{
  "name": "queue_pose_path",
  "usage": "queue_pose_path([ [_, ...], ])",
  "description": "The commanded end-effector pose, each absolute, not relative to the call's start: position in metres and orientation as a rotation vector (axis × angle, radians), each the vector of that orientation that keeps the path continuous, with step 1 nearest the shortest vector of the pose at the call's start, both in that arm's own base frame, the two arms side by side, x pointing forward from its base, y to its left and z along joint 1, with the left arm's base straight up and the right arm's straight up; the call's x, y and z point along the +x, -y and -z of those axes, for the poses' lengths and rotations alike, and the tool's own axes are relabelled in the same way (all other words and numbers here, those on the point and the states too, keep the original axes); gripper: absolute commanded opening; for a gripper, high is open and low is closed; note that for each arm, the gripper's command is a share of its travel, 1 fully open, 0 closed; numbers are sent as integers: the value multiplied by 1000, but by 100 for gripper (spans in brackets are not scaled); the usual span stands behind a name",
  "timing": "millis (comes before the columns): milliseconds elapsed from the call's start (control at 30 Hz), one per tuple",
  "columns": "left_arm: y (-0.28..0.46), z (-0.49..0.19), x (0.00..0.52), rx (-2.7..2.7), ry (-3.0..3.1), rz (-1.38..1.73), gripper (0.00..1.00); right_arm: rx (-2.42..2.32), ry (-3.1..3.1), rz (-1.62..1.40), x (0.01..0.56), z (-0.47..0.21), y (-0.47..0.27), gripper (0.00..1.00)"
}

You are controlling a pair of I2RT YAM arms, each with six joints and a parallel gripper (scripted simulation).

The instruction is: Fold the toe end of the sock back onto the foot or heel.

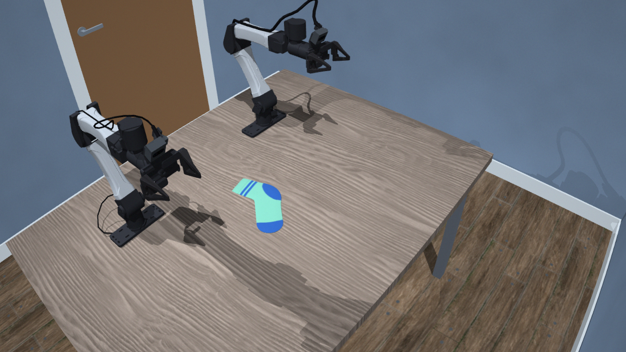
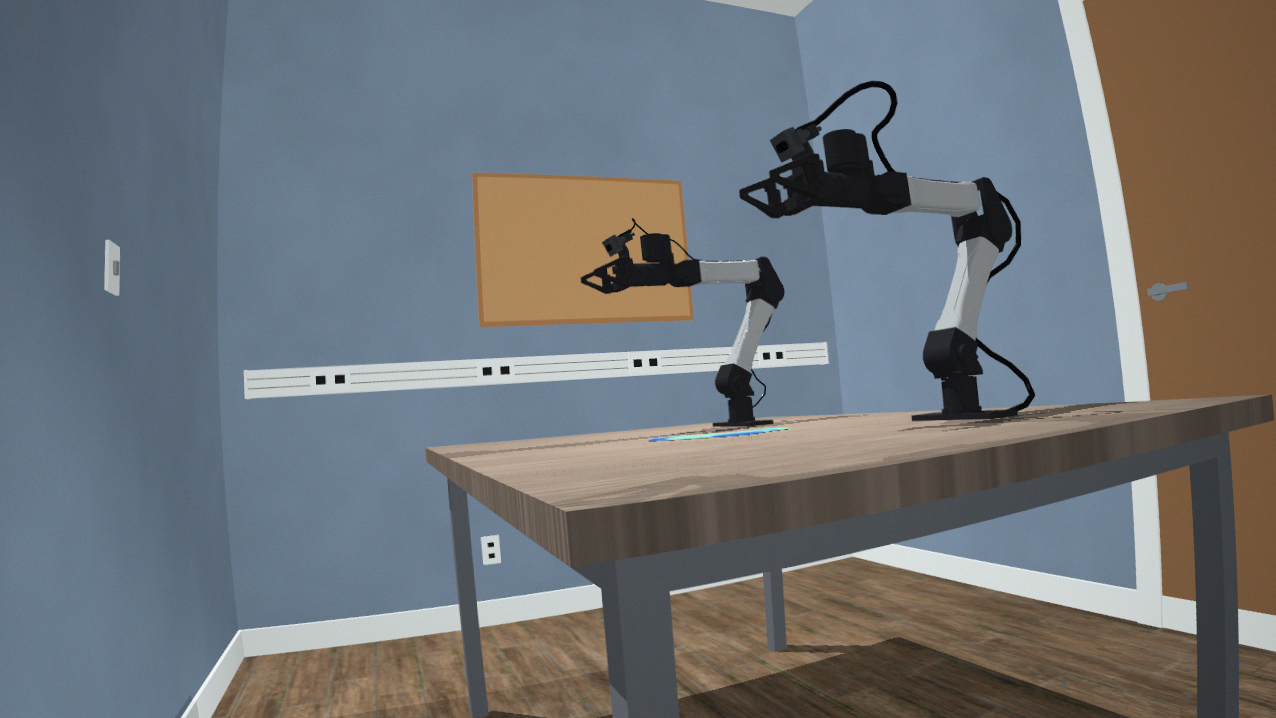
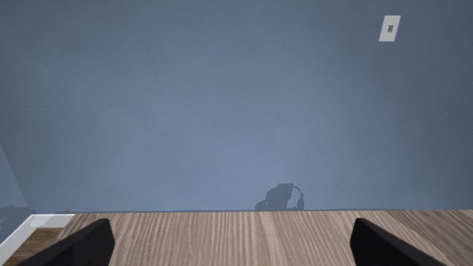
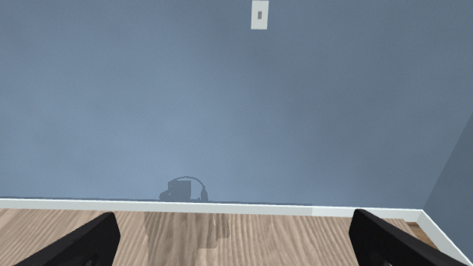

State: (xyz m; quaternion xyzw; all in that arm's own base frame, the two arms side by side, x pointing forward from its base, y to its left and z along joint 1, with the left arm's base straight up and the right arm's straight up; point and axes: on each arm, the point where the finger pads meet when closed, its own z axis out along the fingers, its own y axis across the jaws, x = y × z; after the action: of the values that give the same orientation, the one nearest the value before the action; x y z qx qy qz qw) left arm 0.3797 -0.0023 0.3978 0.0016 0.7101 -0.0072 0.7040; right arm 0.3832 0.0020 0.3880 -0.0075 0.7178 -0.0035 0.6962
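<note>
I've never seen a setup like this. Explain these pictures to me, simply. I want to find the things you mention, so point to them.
You are looking at two robot arms standing on a wooden table (image 1: 372, 175) (image 2: 526, 468) (image 3: 230, 249) (image 4: 282, 241). Each ends in a two-fingered hand: the left hand (image 1: 339, 63) (image 2: 745, 194) (image 3: 232, 230) and the right hand (image 1: 184, 188) (image 2: 585, 280) (image 4: 235, 221).

The top picture looks down from above. The exterior one looks from low beside the table, with the left arm nearer. The other two come from cameras on the wrists; the dark shapes at their lower corners are fingers.

On the table lies one flat mint sock (image 1: 268, 208) (image 2: 718, 434) with blue heel, toe and stripes. It looks unfolded. Both hands are open in the air, holding nothing.
</note>
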Motion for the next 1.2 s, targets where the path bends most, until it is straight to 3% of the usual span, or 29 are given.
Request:
queue_pose_path([
  [0, 2, -403, 378, 3, -1564, 18, 100, -17, -1583, 10, 382, -395, -2, 100],
  [567, 2, -412, 376, 3, -1543, 18, 100, -17, -1562, 10, 380, -403, -2, 100],
  [600, 2, -412, 376, 3, -1543, 18, 100, -47, -1614, -6, 388, -393, -10, 33],
  [1167, 2, -412, 376, 3, -1543, 18, 100, -236, -1993, -59, 433, -323, -67, 33],
])
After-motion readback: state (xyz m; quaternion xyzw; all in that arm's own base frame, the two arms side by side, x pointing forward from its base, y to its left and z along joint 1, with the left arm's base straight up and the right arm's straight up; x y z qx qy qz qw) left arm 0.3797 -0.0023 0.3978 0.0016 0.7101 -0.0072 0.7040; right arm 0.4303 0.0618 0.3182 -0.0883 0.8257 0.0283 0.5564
